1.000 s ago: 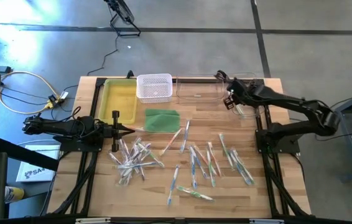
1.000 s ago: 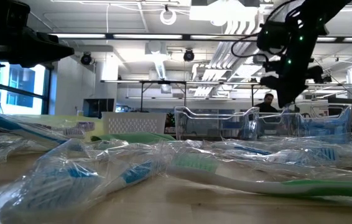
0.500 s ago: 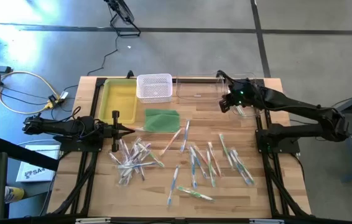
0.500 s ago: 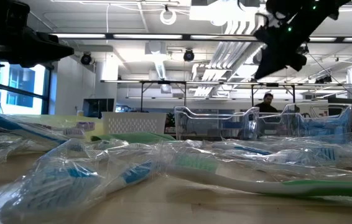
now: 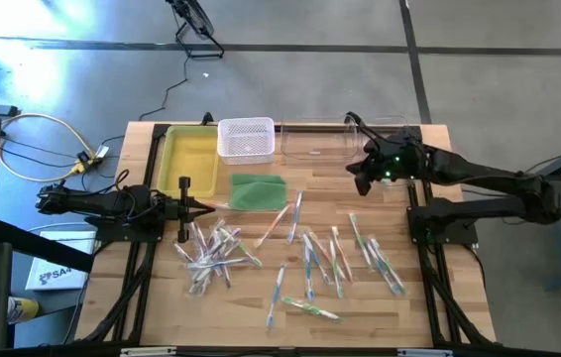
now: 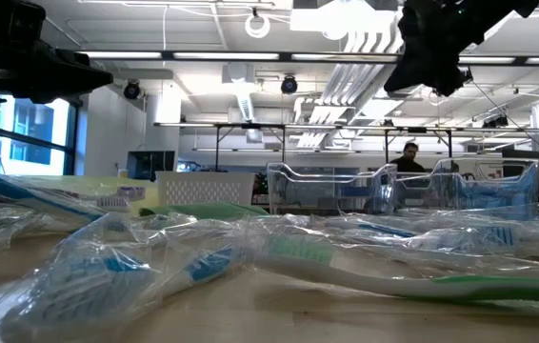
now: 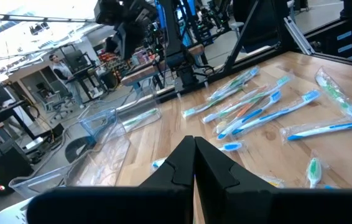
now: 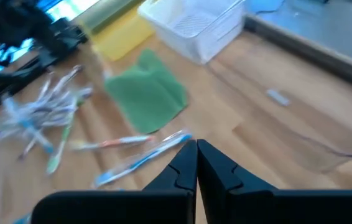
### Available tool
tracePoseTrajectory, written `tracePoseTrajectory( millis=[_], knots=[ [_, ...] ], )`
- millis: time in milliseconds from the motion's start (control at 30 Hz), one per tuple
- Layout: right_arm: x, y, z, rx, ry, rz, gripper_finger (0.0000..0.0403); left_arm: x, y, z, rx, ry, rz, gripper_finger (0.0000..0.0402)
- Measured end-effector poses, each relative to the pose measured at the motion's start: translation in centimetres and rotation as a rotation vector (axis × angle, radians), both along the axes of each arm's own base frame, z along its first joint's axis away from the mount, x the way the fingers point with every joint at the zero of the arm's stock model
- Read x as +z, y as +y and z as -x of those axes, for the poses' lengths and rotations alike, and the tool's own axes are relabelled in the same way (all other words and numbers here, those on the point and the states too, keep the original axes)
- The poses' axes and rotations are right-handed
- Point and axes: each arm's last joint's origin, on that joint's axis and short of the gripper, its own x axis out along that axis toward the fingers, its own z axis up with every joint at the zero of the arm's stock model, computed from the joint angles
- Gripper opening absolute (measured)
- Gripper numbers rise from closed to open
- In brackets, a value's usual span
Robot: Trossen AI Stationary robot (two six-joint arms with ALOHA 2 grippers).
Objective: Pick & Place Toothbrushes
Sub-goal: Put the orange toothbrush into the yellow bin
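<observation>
A wooden tabletop (image 5: 439, 297) carries a yellow tray (image 5: 190, 159) at its far left, a white mesh basket (image 5: 246, 139) just beside it, and a clear plastic bin (image 5: 315, 144) farther right. A flat green pad (image 5: 258, 190) lies near the basket.

Right tool (image 5: 357, 171) hangs high with fingers pressed together; left tool (image 5: 207, 206) sits slightly lower, fingers together too.

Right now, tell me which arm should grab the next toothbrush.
Probably the left. Its pincer, shut and empty, sits right beside the left toothbrush pile. The right pincer, also shut, is raised near the clear bin, farther from any toothbrush.
</observation>
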Motion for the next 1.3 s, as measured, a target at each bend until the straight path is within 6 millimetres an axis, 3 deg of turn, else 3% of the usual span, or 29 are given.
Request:
tracePoseTrajectory(
  millis=[467,1300],
  knots=[
    [0.1,1.2,-0.7,0.034,-0.008,0.04,0.0002,0.0,0.0,0.0,-0.001,0.0,0.0,0.0003],
    [0.0,1.2,-0.6,0.008,-0.012,0.015,0.0002,0.0,0.0,0.0,-0.001,0.0,0.0,0.0003]
  ],
)
